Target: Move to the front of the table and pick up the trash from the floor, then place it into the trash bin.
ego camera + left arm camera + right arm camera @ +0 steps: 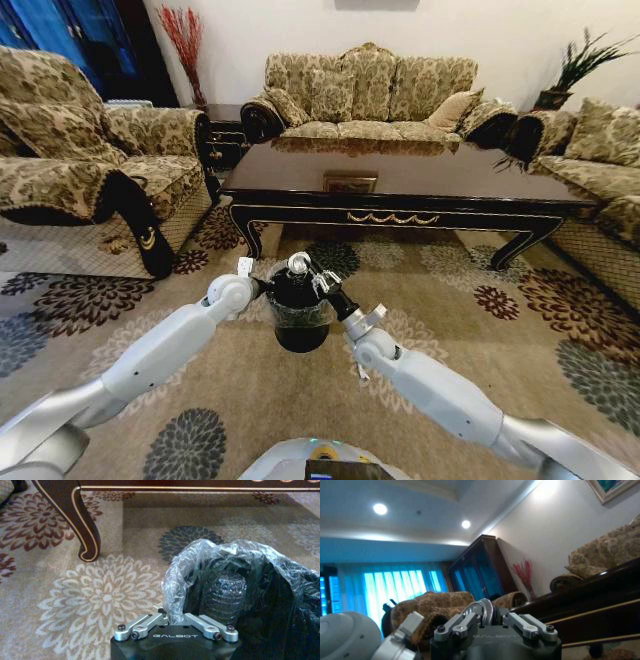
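Carpet in front of the long dark bench (pixel 400 190) is where the robot stands, both arms meeting over the black bin (pixel 300 310). The left gripper (pixel 174 620) has its fingers pinched on the bin's thin plastic liner (pixel 200 560); a clear bottle (pixel 225 596) lies inside. The right gripper (pixel 318 280) is letting go of a small silvery can (pixel 479 612) over the rim, fingers opening. It looks light, stiff and slippery, best held across its sides.

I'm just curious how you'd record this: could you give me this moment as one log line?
left gripper: shut on trash bin liner, bottle inside | right gripper: over bin, letting go of silver can | table: ahead
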